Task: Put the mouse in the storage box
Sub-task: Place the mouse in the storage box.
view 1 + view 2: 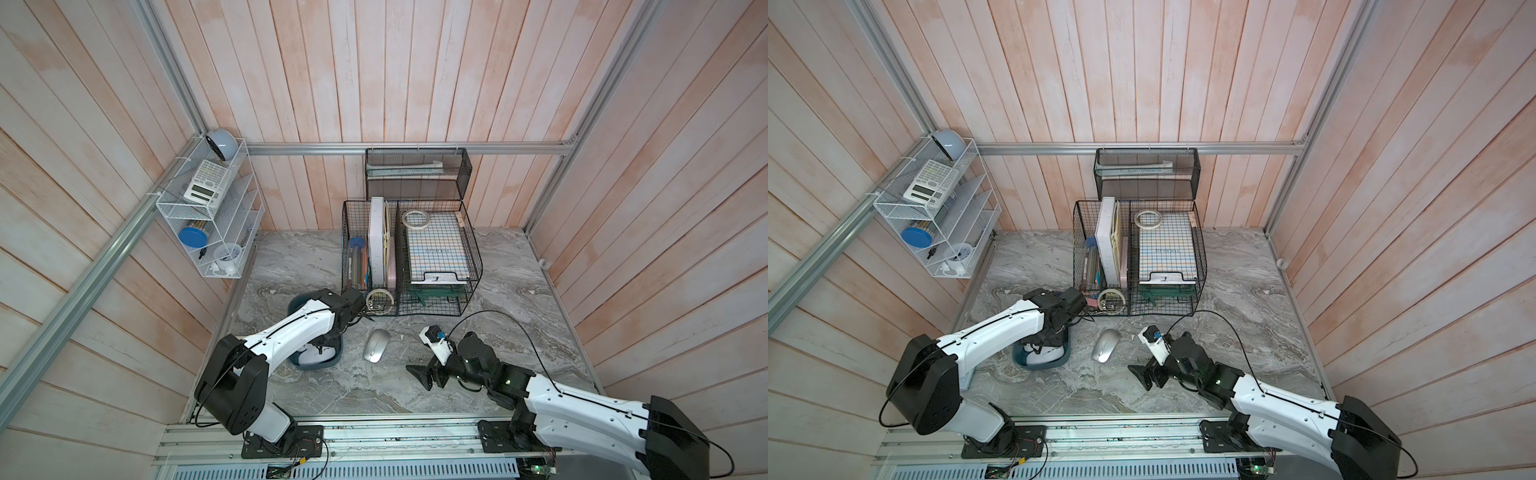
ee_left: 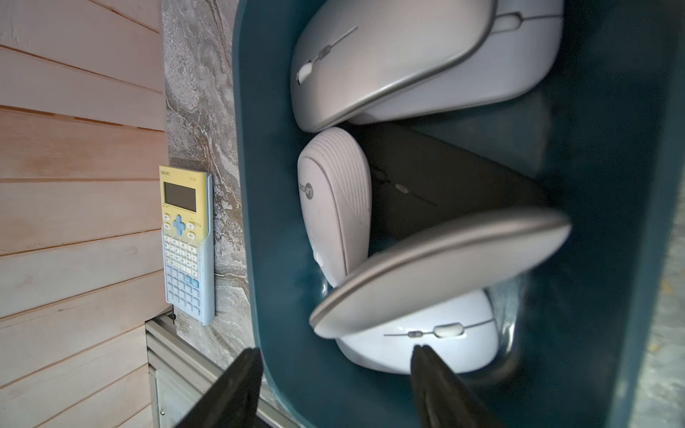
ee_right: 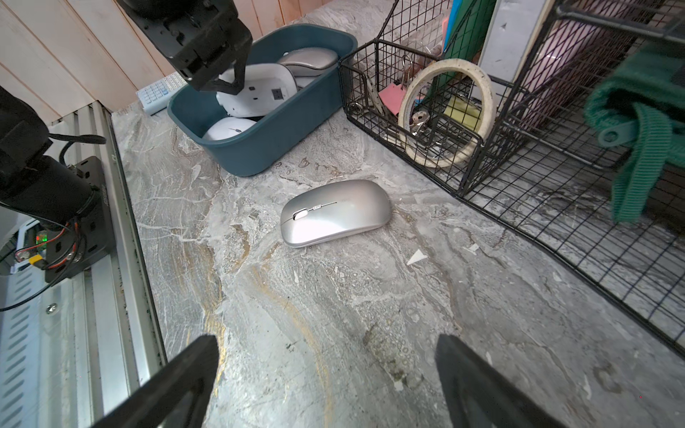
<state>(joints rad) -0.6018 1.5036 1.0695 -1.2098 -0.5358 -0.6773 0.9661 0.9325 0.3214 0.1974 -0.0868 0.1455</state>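
A silver mouse [image 1: 376, 345] [image 1: 1106, 345] [image 3: 335, 213] lies on the marble table, right of the dark teal storage box [image 1: 300, 300] [image 1: 1021, 358] [image 3: 281, 129] [image 2: 274, 222]. The box holds several white and silver mice. One silver mouse [image 2: 441, 274] rests tilted on a white one and looks blurred. My left gripper [image 2: 336, 350] [image 3: 231, 83] hangs over the box, open, with nothing between its fingers. My right gripper [image 1: 424, 376] [image 1: 1144, 376] [image 3: 328, 348] stands open low over the table, a short way in front of and right of the table mouse.
A yellow and blue calculator [image 2: 187, 241] [image 3: 159, 92] lies between the box and the left wall. Black wire baskets [image 1: 432, 257] holding a tape ring [image 3: 444, 111] and a green strap [image 3: 637, 122] stand just behind the mouse. A white wire rack [image 1: 212, 216] hangs on the left wall.
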